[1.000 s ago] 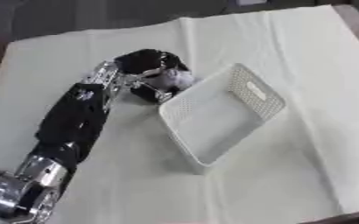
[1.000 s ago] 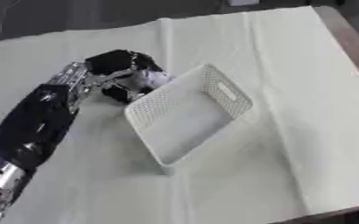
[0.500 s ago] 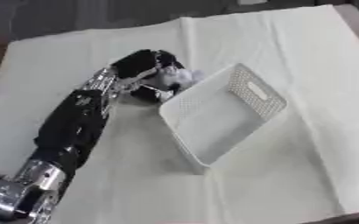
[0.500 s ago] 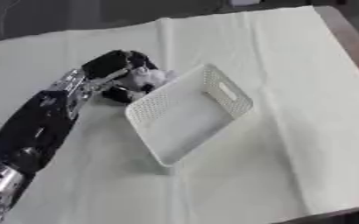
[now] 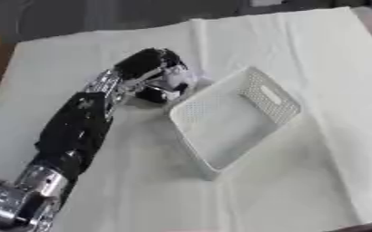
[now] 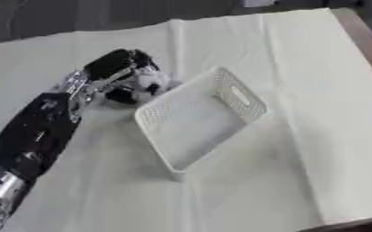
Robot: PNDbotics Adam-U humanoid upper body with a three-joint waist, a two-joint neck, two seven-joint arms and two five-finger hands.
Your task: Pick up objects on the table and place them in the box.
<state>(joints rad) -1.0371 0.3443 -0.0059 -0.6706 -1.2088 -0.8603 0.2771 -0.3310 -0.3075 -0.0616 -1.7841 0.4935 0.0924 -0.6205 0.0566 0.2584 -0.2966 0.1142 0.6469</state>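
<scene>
So the robot's left hand is sitting just left of the white perforated box, right at its far-left corner. The fingers are curled round something small and whitish with dark bits. It's hard to say what the object actually is, just a pale lump with black patches. It looks held just above the cloth-covered counter, touching or nearly touching the box's rim, but not inside it yet.

The box is askew on the cloth, handle slot toward the far right, open side up, and it looks empty as far as the views show. The right hand doesn't show anywhere, apart maybe from a speck at the right edge that can't be made out.

How to do this step well, just a judgement: the object needs to clear that left wall before anything lets go. The hand is low and tight against the rim, so lifting first, then carrying right over the middle of the box, seems safer than dragging sideways, since that light-looking box would probably slide on the cloth if bumped. Release only once the object is well over the floor of the box.
</scene>
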